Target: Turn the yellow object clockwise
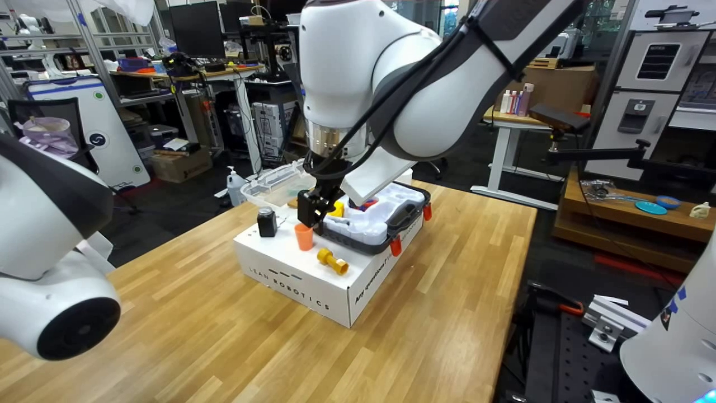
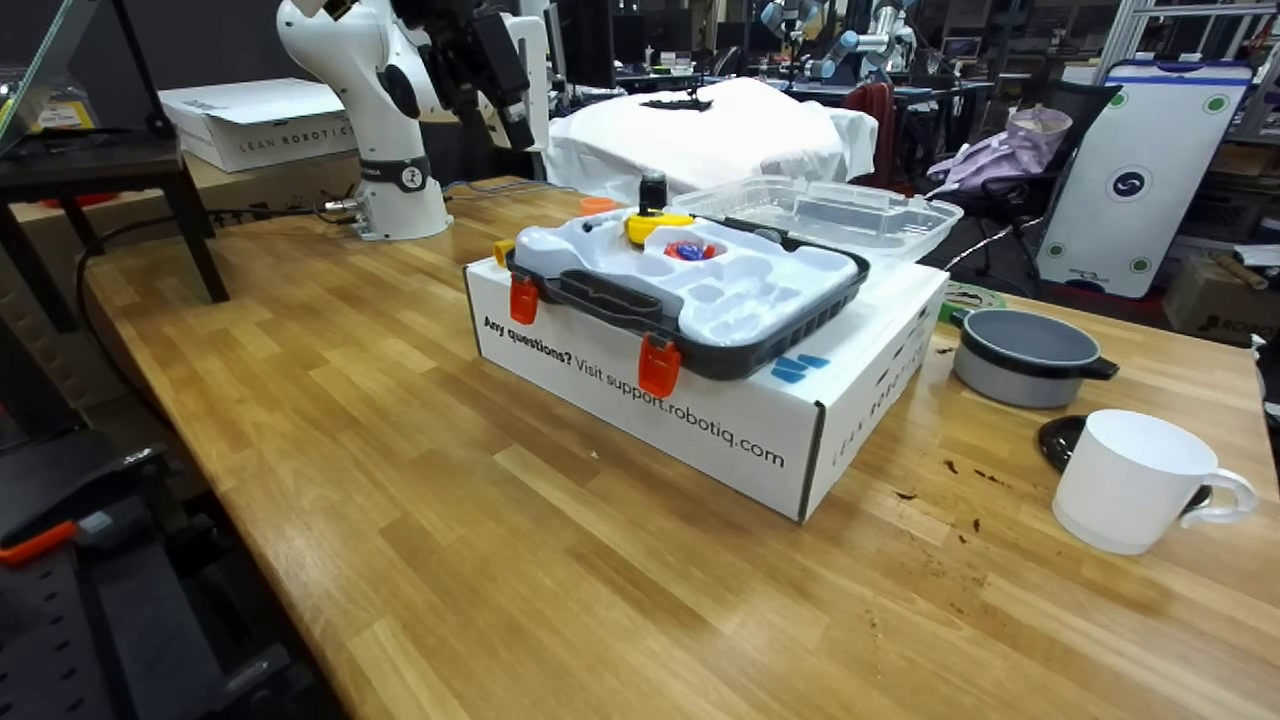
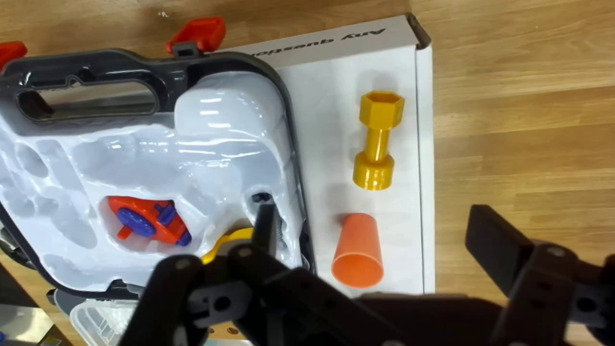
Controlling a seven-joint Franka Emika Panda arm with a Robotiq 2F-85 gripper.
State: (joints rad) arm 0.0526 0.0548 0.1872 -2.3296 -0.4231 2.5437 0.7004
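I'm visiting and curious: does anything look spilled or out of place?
Yes: in an exterior view, dark specks dot the table near the white mug and gray pot, odd because the rest looks cleaner. Crumbs, stains or damage, I can't tell.

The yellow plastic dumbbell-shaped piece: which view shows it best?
The wrist view: the yellow plastic dumbbell-shaped piece is whole and largest, hexagonal end clear. In an exterior view the piece is whole but small; in an exterior view the piece is partly hidden by the dark-rimmed case.
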